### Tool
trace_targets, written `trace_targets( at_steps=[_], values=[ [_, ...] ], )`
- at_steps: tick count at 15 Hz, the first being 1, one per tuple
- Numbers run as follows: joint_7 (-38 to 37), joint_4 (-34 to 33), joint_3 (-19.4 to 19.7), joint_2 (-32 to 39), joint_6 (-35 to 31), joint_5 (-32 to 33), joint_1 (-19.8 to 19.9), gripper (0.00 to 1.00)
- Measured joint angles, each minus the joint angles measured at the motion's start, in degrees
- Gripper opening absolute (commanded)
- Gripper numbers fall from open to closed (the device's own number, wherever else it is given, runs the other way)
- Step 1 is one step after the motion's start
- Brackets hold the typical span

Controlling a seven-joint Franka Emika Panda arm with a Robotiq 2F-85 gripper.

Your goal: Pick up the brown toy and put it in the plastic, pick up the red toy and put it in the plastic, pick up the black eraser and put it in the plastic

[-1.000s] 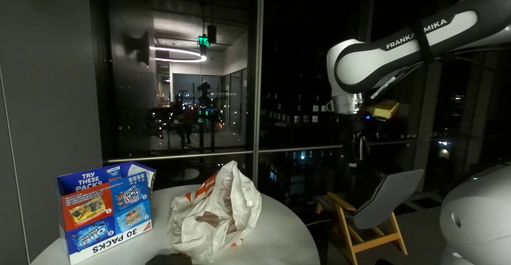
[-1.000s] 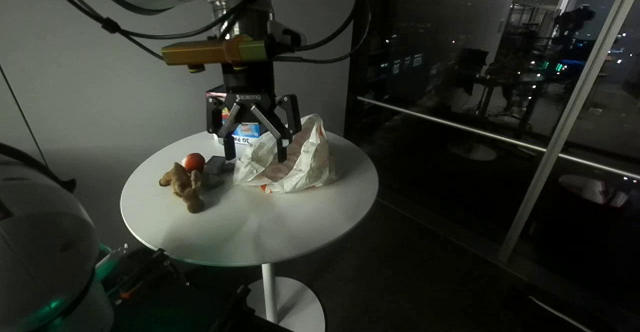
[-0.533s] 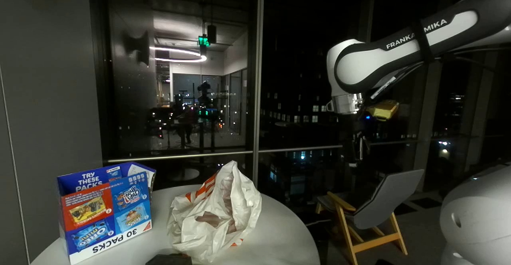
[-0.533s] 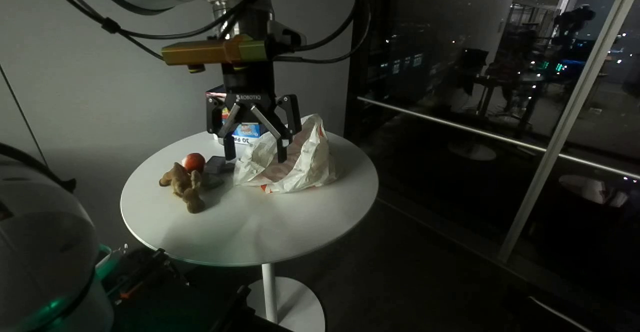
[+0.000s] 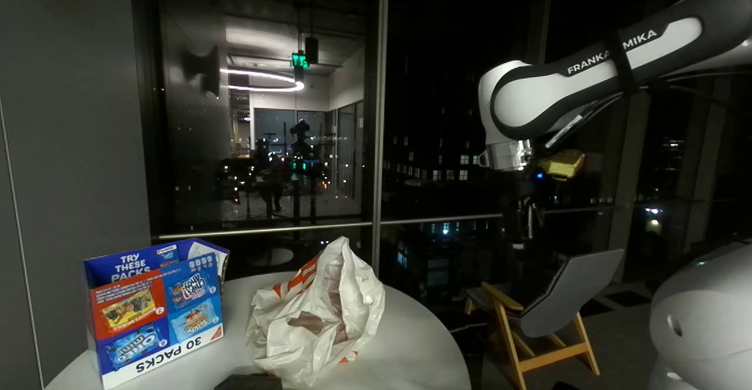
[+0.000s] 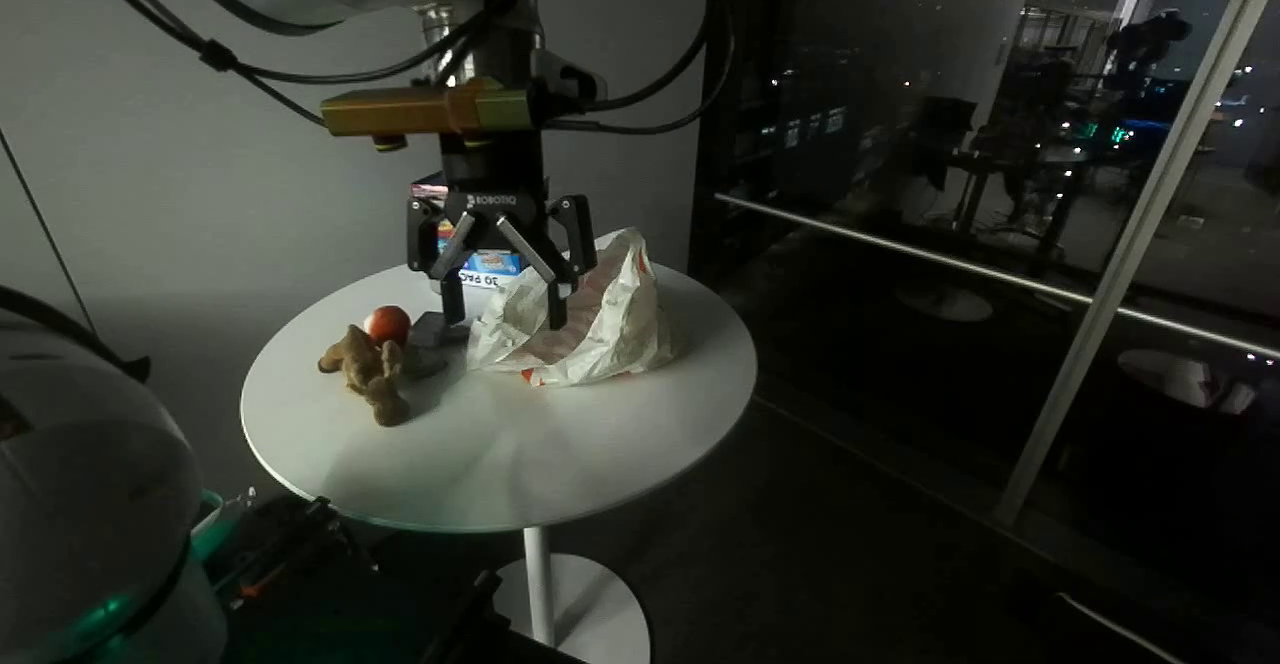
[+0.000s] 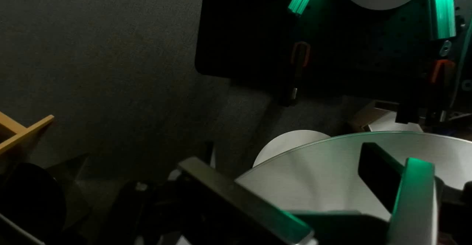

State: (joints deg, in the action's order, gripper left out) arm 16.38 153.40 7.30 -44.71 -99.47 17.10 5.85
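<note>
The brown toy (image 6: 365, 372) lies on the round white table's left part in an exterior view. The red toy (image 6: 388, 324) is round and touches or sits just behind it. A grey-black block, seemingly the eraser (image 6: 430, 330), lies to their right. The white plastic bag (image 6: 615, 339) stands crumpled with its mouth open; it also shows in an exterior view (image 5: 358, 296). My gripper (image 6: 505, 315) hangs above the table, fingers wide apart with nothing between them. In the wrist view its fingers (image 7: 254, 202) frame the table; the toys and bag are not visible there.
A blue and red snack box (image 5: 155, 313) stands on the table (image 6: 560, 454) behind the bag. A wooden chair (image 5: 546, 325) stands beyond the table. A window with a metal rail (image 6: 900, 246) runs alongside. A dark flat thing (image 5: 247, 382) is cut off at the frame's lower edge.
My gripper has moved slightly down, and a little left in both exterior views, in the last half second. The toys, block, bag and box have not moved.
</note>
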Motion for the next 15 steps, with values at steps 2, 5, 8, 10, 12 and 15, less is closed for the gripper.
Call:
trace_targets(
  at_steps=[2,5,8,10,12,15],
  values=[
    [0.4,1.1,-0.4,1.0,-0.7,-0.9,-3.1,1.00],
    [1.0,2.8,-2.7,4.9,-2.5,-4.8,-9.9,1.00],
    [1.3,3.7,-7.1,10.9,-8.8,-9.0,-17.2,1.00],
    [1.3,3.7,-10.4,15.6,-15.3,-10.0,-21.1,1.00],
    [1.3,3.4,-13.7,21.1,-22.5,-10.3,-23.9,1.00],
    [1.4,1.4,-17.6,29.9,-31.0,-10.3,-25.7,1.00]
  ],
)
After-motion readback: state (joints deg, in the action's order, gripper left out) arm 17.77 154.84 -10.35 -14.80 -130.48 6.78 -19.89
